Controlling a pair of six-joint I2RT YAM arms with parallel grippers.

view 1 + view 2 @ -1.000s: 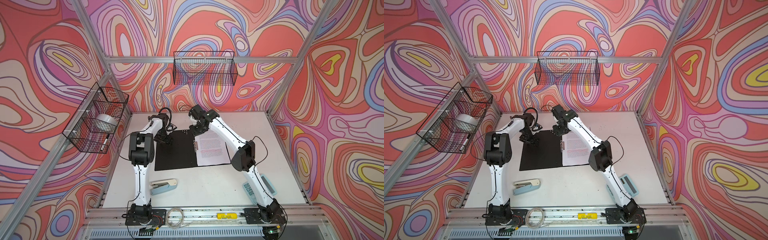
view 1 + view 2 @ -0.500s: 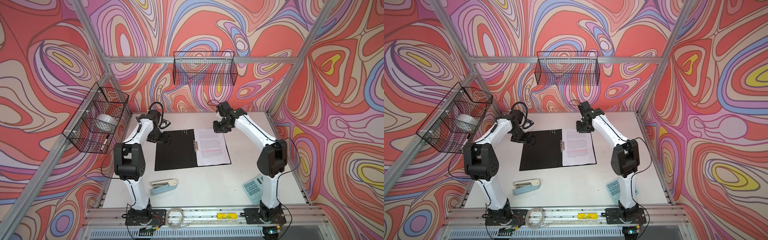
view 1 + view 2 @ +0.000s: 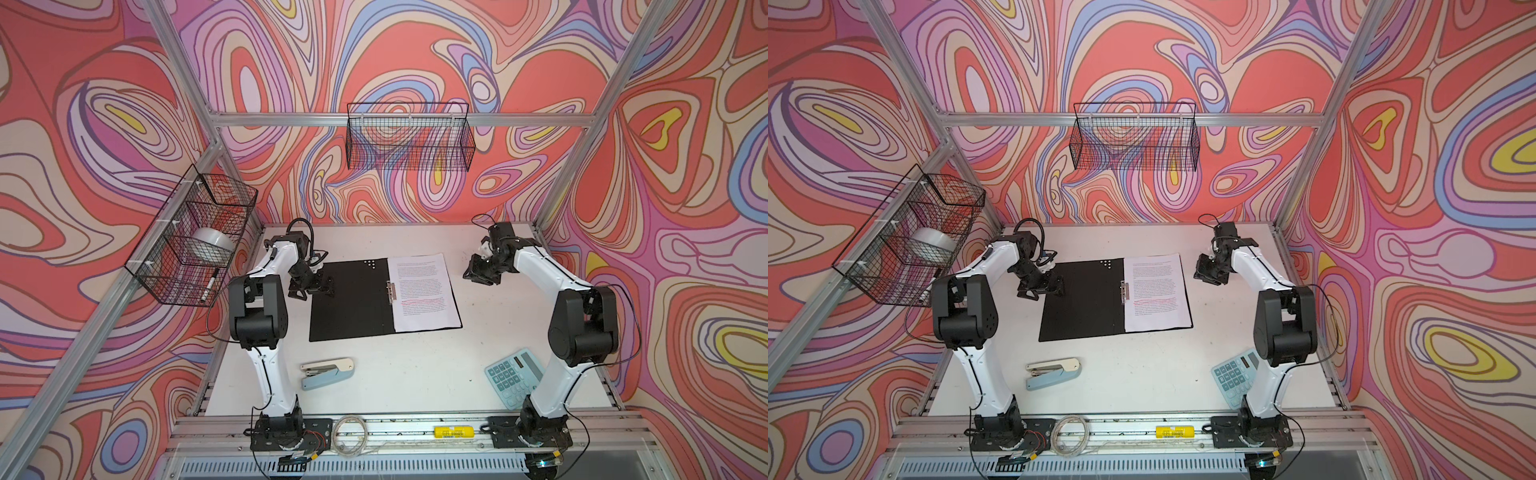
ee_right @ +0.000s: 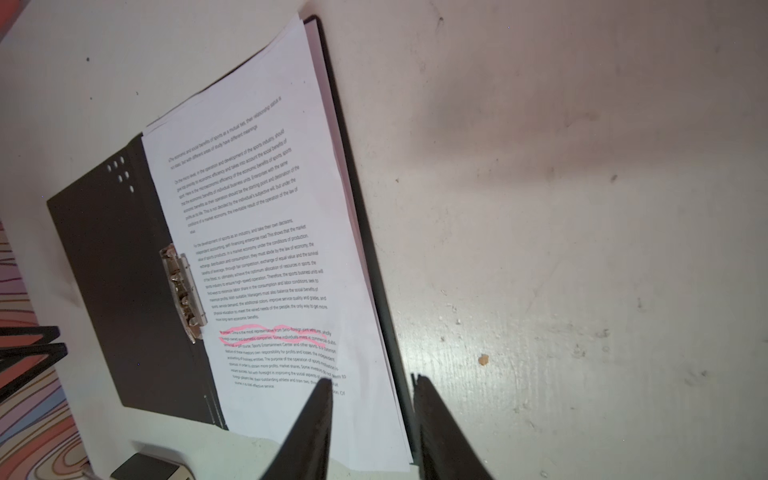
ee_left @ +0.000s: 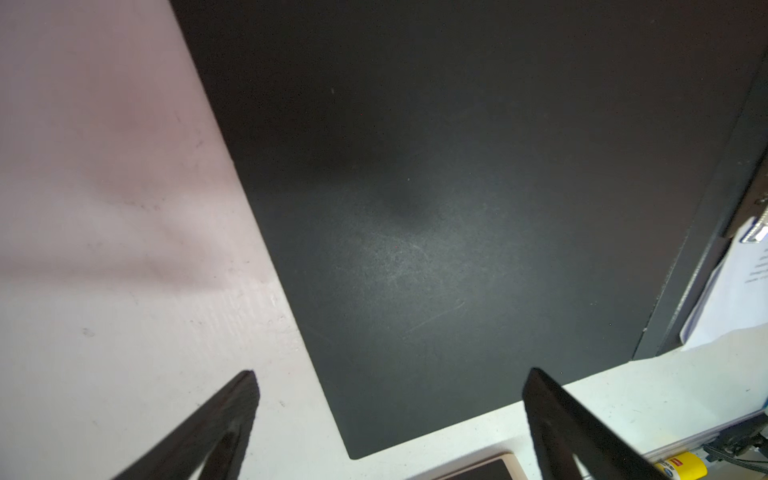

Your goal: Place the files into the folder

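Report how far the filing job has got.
Done: the files lie inside the open folder, on its right half beside the metal clip. In hand: nothing. The left claw is open at the folder's left edge, and the right claw is open over the table, right of the sheets. Left: the cover is not yet closed, and whether the clip holds the sheets cannot be told.
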